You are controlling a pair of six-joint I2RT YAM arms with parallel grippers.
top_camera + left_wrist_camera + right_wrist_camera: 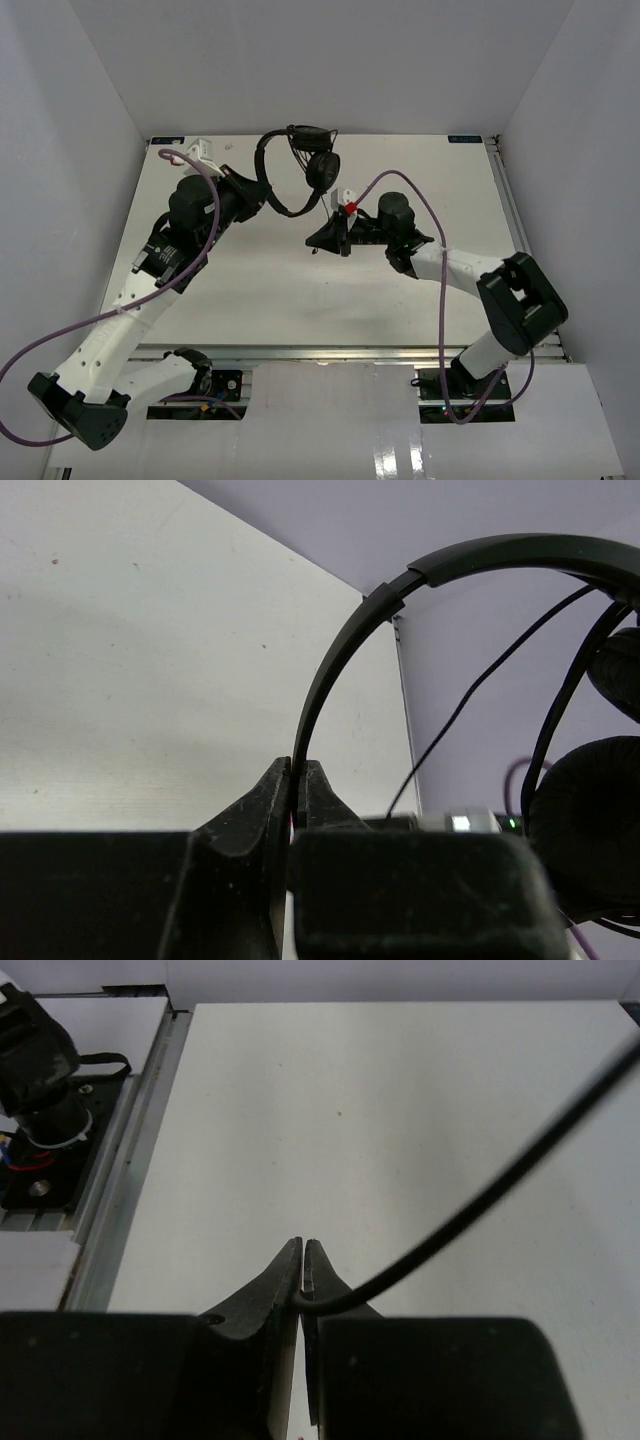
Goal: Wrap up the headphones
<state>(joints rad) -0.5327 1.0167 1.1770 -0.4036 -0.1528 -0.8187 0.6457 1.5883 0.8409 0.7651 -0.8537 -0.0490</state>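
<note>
**Hung by the band, led by the cord**

At left: clamped on the thin headband [328, 670] of the headphones [322, 170] by the left gripper [262, 195]. Fingers [272, 795] all but closed, with only the band's thickness between them. Probably gripped there to hang both earcups [311, 136] free in the air over the far middle of the table [250, 290], leaving room to wind.

In the middle: nothing resting on the surface, and the earcups well apart from either gripper.

At right: nipped in the right gripper [303, 1260], well above the table. Fingers shut to a sliver on the thin black cord [470, 1203], which rises away to the right in the wrist view. Likely held so as to keep the cord taut and lead it round the headphones. Cannot tell where the plug lies.
</note>
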